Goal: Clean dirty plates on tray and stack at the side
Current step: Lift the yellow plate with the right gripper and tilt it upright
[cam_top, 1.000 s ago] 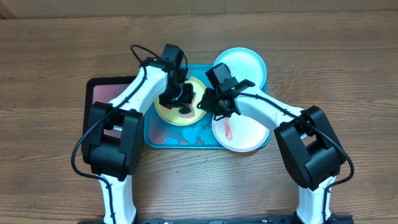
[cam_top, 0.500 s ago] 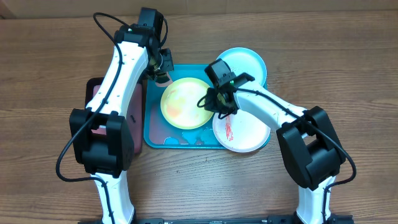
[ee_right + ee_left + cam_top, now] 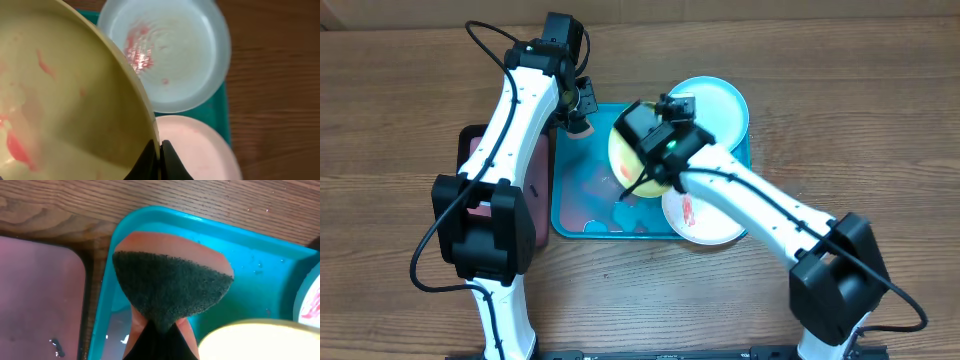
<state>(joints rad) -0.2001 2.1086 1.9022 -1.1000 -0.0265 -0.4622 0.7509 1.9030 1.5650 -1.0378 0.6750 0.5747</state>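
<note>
You have no plate stacked yet: right jaws pinch the smeared yellow-green plate (image 3: 65,110) tilted over the tray (image 3: 570,215), left jaws clamp the sponge (image 3: 170,287) at its far-left corner, and the white plate (image 3: 710,225) and light blue plate (image 3: 170,50) lie smeared at its right.

An orange, dark-faced sponge (image 3: 172,287) is near a black-rimmed pink tray (image 3: 40,300) lying on the wooden table (image 3: 860,60).
</note>
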